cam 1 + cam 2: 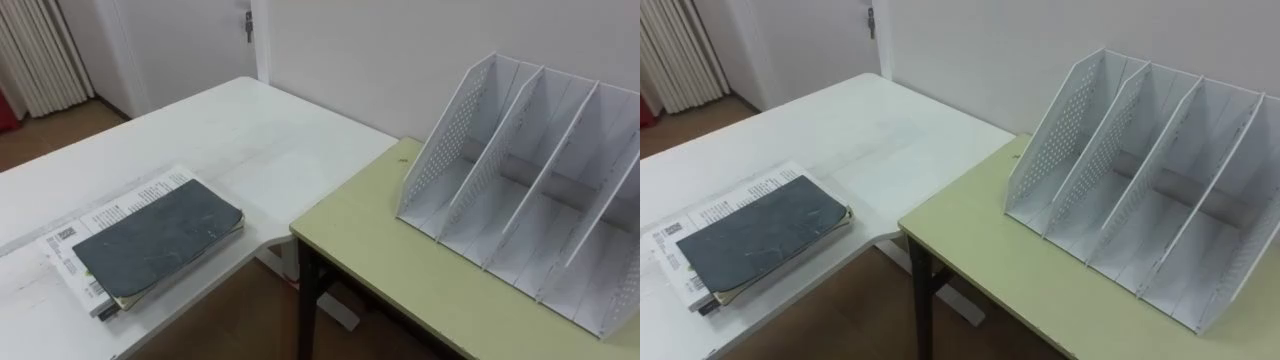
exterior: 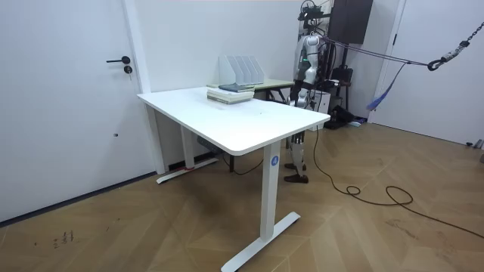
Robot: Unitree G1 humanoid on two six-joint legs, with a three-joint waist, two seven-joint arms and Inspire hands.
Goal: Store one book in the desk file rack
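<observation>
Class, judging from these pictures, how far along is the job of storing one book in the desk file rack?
Nothing looks done: the file rack on the green desk has bare compartments. Nothing is in hand: the dark book lies atop its stack on the white table. Left: pick it up, carry it over, slot it in.

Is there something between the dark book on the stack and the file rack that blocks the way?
Nothing visible does. The dark book lies on a stack on the white desk; the file rack stands on the green table, its compartments empty. Between them is bare tabletop.
</observation>
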